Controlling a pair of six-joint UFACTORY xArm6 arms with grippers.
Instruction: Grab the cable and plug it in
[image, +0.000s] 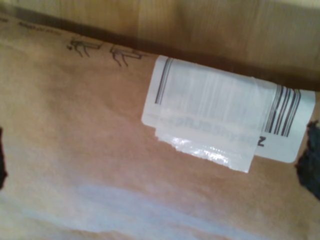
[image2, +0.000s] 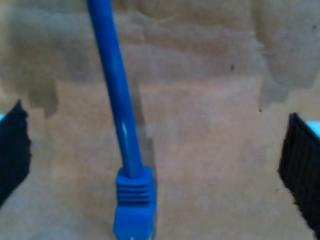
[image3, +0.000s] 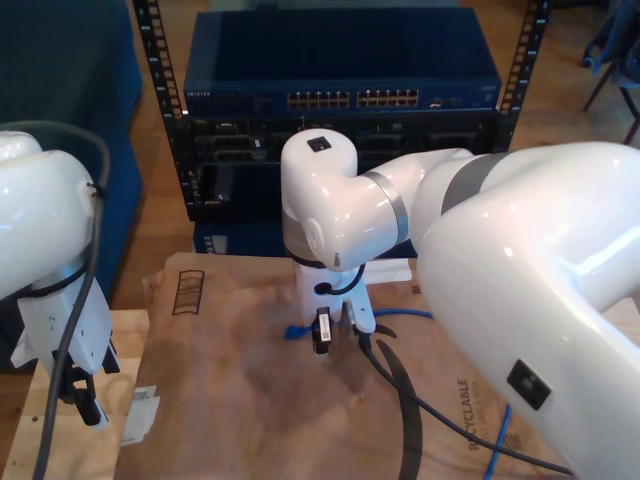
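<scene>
Under my first gripper (image: 160, 200) you see one white barcode label (image: 225, 107) on brown cardboard (image: 75, 140), its fingers spread with nothing between them. Below my second gripper (image2: 160, 165), one blue plug (image2: 134, 202) of the cable (image2: 116, 90) lies flat between open fingers (image2: 300, 160), likely lined up for a grab. From the exterior view, that gripper hangs low over the cardboard, with one network switch (image3: 340, 65) behind as the probable socket

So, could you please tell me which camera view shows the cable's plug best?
The second wrist view: the plug lies between my second gripper's open fingers. The exterior view catches blue cable beside that gripper; the first wrist view faces labelled cardboard.
</scene>
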